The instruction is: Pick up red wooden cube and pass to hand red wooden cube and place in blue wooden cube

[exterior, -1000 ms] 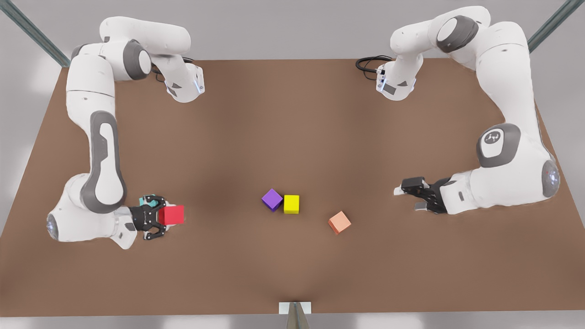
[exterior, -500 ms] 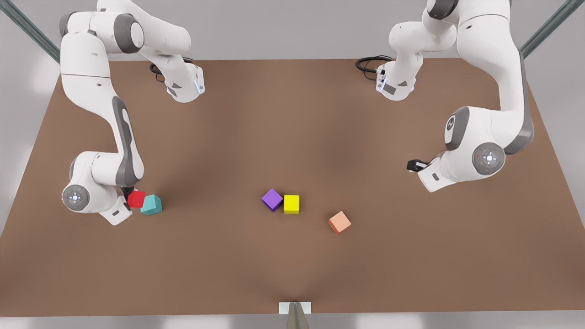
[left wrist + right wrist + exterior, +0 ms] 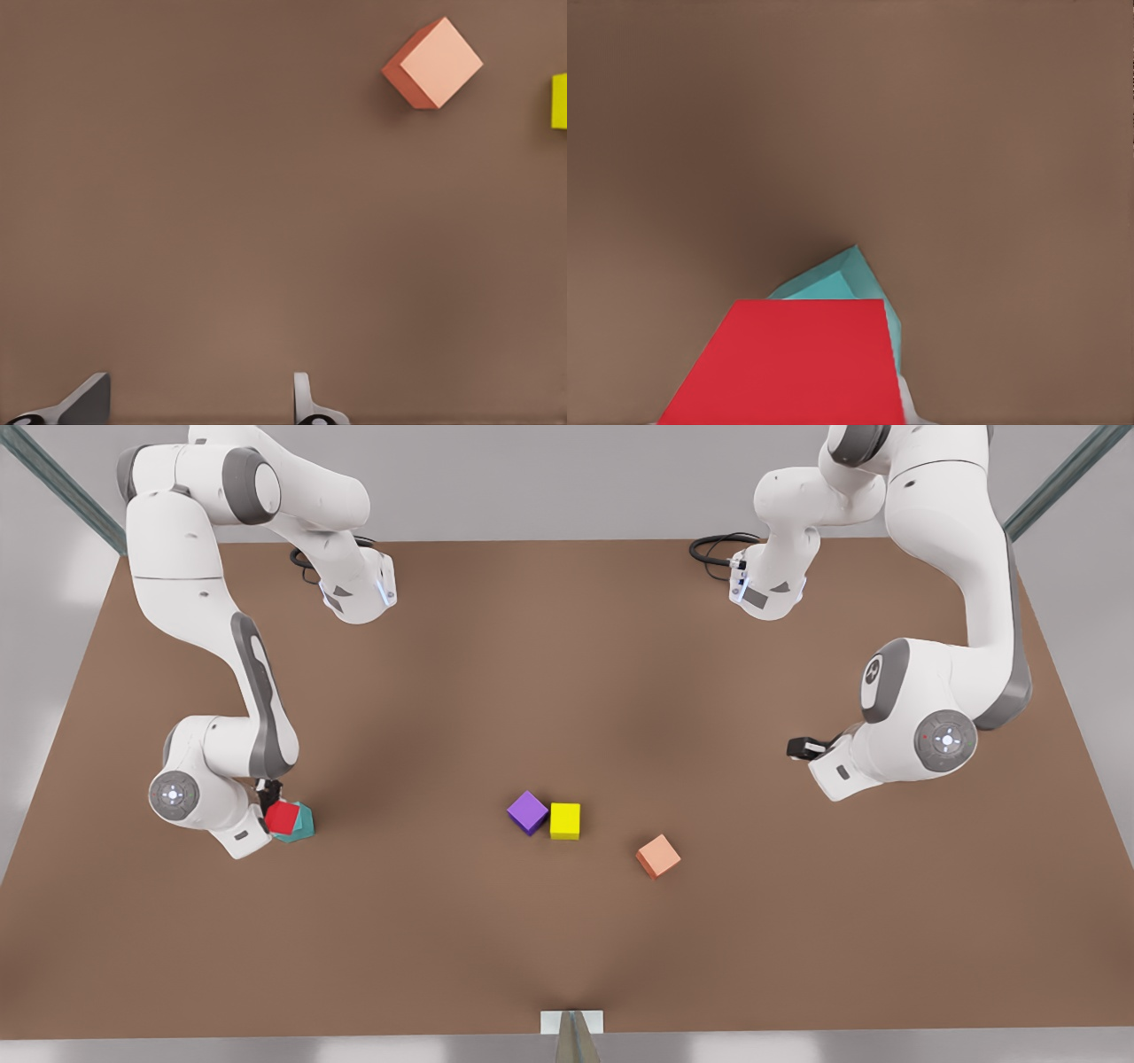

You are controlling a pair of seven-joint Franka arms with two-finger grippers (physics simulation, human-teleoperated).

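The hand, my right gripper (image 3: 275, 804), hangs at the front view's left, shut on the red wooden cube (image 3: 282, 817). The red cube overlaps the top of the teal blue wooden cube (image 3: 306, 825), which sits tilted on the table. In the right wrist view the red wooden cube (image 3: 788, 363) lies close in front of the blue wooden cube (image 3: 837, 282), with a white fingertip (image 3: 909, 405) at its edge. I cannot tell whether the two cubes touch. My left gripper (image 3: 802, 747) waits at the front view's right; the left wrist view shows the left gripper (image 3: 199, 403) open over bare table.
A purple cube (image 3: 527, 812) and a yellow cube (image 3: 565, 820) touch near the table's middle. A salmon-orange cube (image 3: 657, 856) lies to their right, also as the salmon-orange cube (image 3: 434, 64). The brown table (image 3: 567, 673) ends at a front edge with a small white bracket (image 3: 571, 1021).
The right gripper turned downward and carried the red cube from beside the teal cube to over it. The left arm lifted, pulled back toward the front view's right, then stayed nearly still.
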